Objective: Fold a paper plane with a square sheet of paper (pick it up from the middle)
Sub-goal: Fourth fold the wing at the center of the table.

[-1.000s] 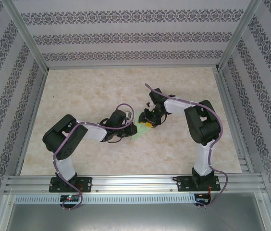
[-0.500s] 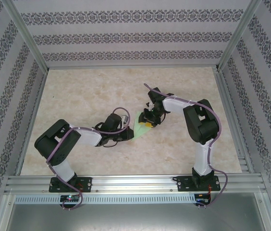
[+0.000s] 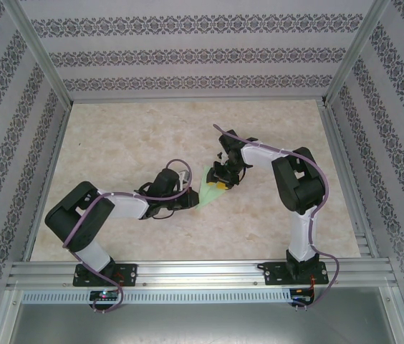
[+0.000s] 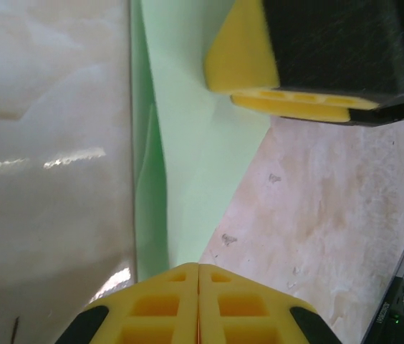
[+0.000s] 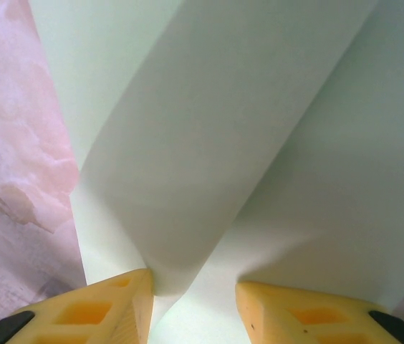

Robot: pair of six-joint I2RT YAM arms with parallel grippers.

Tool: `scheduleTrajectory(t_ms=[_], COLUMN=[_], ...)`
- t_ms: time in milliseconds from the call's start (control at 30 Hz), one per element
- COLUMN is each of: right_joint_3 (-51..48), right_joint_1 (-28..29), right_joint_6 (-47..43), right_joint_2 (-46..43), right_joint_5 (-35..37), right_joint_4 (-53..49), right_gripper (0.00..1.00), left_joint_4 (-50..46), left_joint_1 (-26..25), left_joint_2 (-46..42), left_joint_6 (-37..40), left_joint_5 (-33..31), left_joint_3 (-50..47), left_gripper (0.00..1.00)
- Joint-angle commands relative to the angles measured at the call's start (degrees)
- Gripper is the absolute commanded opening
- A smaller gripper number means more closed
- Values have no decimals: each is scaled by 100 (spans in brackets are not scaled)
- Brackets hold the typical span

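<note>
The sheet of paper [image 3: 207, 190], folded into a narrow pale-green wedge, lies mid-table between both grippers. My left gripper [image 3: 190, 201] is shut at the wedge's near-left point. In the left wrist view its yellow tips [image 4: 199, 268] meet with no gap, and the paper [image 4: 188, 143] runs out from under them. My right gripper [image 3: 220, 183] stands over the wedge's wide far end, jaws open. In the right wrist view a raised flap of the paper [image 5: 209, 143] curls up between the fingers [image 5: 193, 294] and touches the left one. A right finger [image 4: 241, 50] rests on the paper.
The beige marbled table [image 3: 130, 136] is ringed by aluminium rails and patterned walls [image 3: 188, 54]. Both arm bases sit on the near rail [image 3: 202, 272]. The left arm's elbow [image 3: 80, 215] reaches toward the left rail.
The left arm has drawn back toward the near left, and its shut gripper slid along the paper to the near point. The right gripper stayed put and closed slightly.
</note>
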Motion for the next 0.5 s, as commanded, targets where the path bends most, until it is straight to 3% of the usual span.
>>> scheduleTrajectory(t_ms=[0, 467], right_joint_3=[-691, -748], right_joint_1=[96, 86], right_joint_6=[-13, 8], right_joint_2=[1597, 1580], right_joint_5=[1979, 1906], right_joint_4=[274, 356], right_gripper=[41, 38], left_joint_4=[389, 249], left_joint_1=[-60, -55], left_joint_2=[157, 791], left_joint_6=[-4, -53], left_joint_5=[75, -189], left_joint_3=[334, 836], left_gripper=[9, 8])
